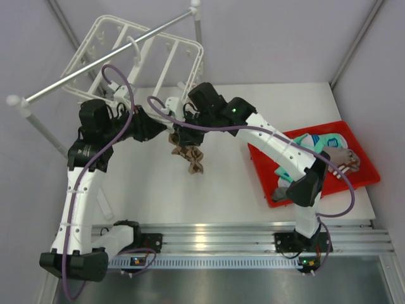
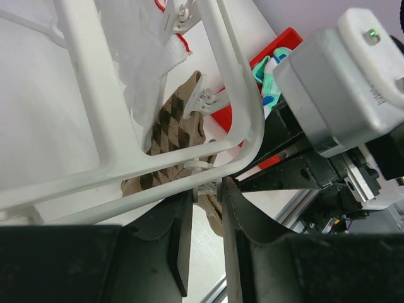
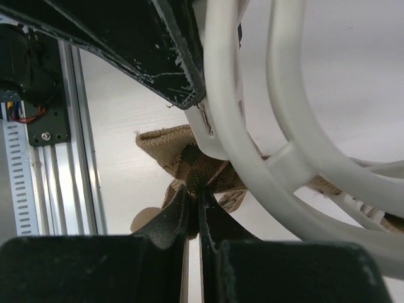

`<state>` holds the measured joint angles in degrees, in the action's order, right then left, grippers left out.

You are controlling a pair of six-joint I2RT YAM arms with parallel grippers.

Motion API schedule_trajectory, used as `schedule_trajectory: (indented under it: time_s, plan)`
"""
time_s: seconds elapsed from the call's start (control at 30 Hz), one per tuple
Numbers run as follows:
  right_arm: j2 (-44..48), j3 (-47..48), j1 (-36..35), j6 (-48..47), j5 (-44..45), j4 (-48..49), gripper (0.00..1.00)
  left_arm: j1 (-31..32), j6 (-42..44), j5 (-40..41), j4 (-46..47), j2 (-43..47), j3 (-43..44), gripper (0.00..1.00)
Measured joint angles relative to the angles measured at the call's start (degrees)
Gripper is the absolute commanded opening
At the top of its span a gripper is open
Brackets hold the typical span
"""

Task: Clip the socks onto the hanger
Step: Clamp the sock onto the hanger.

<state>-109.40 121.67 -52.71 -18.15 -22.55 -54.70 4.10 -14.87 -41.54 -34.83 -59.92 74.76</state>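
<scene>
Right fingers (image 3: 169, 221) clamped tight on the brown checkered sock (image 3: 158, 142), its length trailing down toward the worktop (image 1: 145, 183). Sock's top edge lies just under the left fingers (image 2: 243, 214). These stand narrow, apparently pinching a clip (image 2: 203, 187) on the near rim of the white hanger (image 2: 249, 113).

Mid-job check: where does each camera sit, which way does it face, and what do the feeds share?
Top external: above and behind the bases, looking down on the table; left arm, right arm, hanger, checkered sock.
Left wrist: on the left arm, facing along its jaws at the hanger's corner; right arm beyond.
Right wrist: on the right arm, facing along its jaws, pinched on the sock beside the hanger.
Shared: sock and hanger, all three.
</scene>
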Motion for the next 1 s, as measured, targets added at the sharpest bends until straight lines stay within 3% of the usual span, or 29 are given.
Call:
schedule_trajectory:
  time_s: [0.9, 0.97, 1.0]
  plan:
    - [0.6, -1.0, 0.0, 1.8, 1.7, 4.0, 0.00, 0.0, 0.3, 0.2, -1.4, -1.9, 0.4, 0.00]
    - [1.6, -2.6, 0.0, 1.9, 1.9, 4.9, 0.00, 0.0, 0.0, 0.3, -1.3, -1.9, 0.4, 0.04]
    - [2.2, -3.4, 0.0, 1.9, 1.9, 5.5, 0.00, 0.0, -0.2, 0.4, -1.3, -1.9, 0.4, 0.11]
